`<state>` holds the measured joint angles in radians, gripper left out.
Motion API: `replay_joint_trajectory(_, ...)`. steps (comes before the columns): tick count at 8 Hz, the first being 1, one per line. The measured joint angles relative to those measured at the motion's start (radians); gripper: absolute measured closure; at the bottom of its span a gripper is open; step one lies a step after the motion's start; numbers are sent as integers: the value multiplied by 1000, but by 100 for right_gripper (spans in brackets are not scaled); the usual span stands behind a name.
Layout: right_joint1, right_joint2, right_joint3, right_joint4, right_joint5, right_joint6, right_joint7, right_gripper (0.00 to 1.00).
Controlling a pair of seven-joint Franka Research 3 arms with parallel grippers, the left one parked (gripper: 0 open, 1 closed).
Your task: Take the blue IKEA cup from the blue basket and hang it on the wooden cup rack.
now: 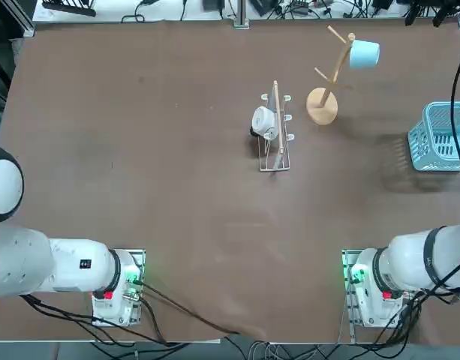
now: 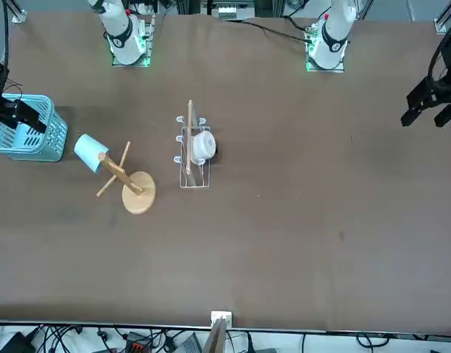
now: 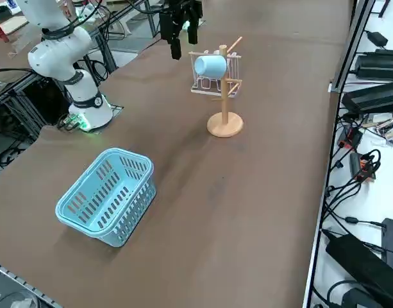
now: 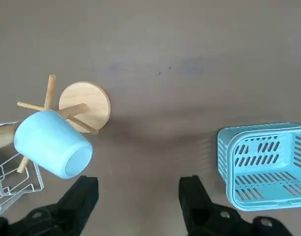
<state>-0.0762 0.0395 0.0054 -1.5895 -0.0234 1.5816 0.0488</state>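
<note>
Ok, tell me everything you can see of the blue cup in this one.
The blue IKEA cup is a plain, pale sky-blue, slightly tapered cup that looks like plastic. It hangs tilted on an upper peg of the wooden cup rack, touching nothing else. The right gripper hangs above the table, open and clear of it.

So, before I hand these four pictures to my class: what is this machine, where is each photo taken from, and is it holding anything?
It is a pair of robot arms bolted to a brown table; only the right one works. One photo looks straight down, one faces the robot, one looks from its right side, and one sits on the working wrist. The blue IKEA cup hangs on a peg of the wooden cup rack. The blue basket stands empty, and a white cup sits on a low wire rack. The right gripper is open above the table, holding nothing.
</note>
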Motion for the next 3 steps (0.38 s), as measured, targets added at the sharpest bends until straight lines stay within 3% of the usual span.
replay_joint_trajectory(3,1,0,0,0,0,-1,0,0)
